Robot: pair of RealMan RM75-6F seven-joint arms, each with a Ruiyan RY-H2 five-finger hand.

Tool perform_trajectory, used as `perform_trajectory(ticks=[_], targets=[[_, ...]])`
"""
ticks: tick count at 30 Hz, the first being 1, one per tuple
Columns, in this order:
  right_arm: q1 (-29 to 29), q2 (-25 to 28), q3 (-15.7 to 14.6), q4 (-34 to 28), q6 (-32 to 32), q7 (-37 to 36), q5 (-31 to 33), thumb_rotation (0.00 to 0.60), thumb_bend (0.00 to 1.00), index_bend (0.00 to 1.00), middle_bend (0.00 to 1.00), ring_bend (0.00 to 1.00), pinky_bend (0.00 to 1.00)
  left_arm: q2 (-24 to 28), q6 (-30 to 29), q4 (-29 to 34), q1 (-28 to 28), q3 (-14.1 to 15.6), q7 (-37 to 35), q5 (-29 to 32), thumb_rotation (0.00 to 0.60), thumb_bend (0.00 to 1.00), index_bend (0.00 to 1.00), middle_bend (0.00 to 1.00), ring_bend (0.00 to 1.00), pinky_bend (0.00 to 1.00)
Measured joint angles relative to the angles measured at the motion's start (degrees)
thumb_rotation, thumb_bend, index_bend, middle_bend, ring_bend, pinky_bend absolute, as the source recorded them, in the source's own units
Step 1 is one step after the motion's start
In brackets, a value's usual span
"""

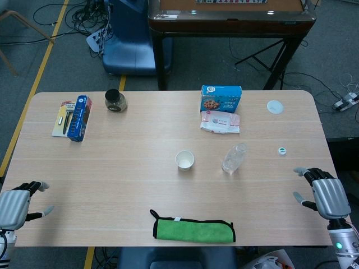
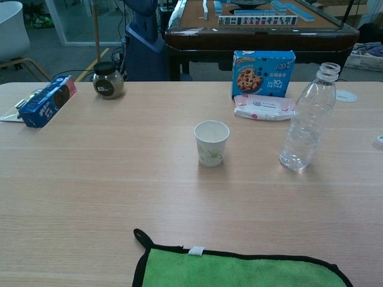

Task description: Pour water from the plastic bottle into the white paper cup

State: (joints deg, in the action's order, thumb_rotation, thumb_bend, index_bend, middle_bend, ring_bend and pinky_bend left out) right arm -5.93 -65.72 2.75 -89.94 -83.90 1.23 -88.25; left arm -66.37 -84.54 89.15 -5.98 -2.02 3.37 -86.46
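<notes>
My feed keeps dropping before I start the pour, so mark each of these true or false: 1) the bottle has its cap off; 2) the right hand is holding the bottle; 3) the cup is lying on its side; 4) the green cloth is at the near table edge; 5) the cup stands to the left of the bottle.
1) The plastic bottle has its cap off. True: its neck is open in the chest view.
2) The right hand holds the bottle. False: it is apart from it near the table's right edge, holding nothing.
3) The paper cup lies on its side. False: it stands upright, mouth up.
4) The green cloth is at the near edge. True.
5) The cup stands left of the bottle. True.
</notes>
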Motion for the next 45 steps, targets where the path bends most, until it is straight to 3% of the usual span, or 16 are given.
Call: perform_trajectory(ticks=[9, 15, 20, 31, 45], targets=[[-0.27, -1.14, 0.19, 1.26, 0.43, -0.59, 0.43, 0.600, 0.19, 0.33, 0.40, 0.32, 0.45, 0.28, 0.16, 0.42, -0.08, -0.05, -0.32, 0.20, 0.600, 0.03, 0.44, 0.48, 0.46, 0.61], [-0.83, -3.02, 1.06, 3.09, 0.80, -1.95, 1.36, 0.600, 0.00, 0.33, 0.31, 0.26, 0.45, 0.18, 0.47, 0.58, -0.15, 0.06, 0.00, 0.30, 0.600, 0.03, 0.45, 0.48, 0.46, 0.61], [-1.95, -4.93, 1.91, 4.82, 2.09, -3.23, 2.25, 0.600, 0.00, 0.25, 0.22, 0.20, 0.47, 0.24, -0.08, 1.00, 0.01, 0.10, 0.01, 0.00, 0.600, 0.03, 0.46, 0.49, 0.46, 0.61], [-6.53, -11.40, 3.97, 10.40, 6.40, -14.08, 2.89, 0.600, 0.00, 0.22, 0.21, 0.16, 0.37, 0.37, -0.03, 1.42, -0.05, 0.22, -0.48, -0.32, 0.600, 0.03, 0.47, 0.49, 0.46, 0.61], [-12.67, -16.92, 6.56, 12.90, 12.63, -15.68, 5.23, 0.600, 0.00, 0.19, 0.16, 0.14, 0.34, 0.42, 0.25, 1.63, -0.26, 0.28, -1.09, -0.47, 0.600, 0.03, 0.47, 0.49, 0.46, 0.61]])
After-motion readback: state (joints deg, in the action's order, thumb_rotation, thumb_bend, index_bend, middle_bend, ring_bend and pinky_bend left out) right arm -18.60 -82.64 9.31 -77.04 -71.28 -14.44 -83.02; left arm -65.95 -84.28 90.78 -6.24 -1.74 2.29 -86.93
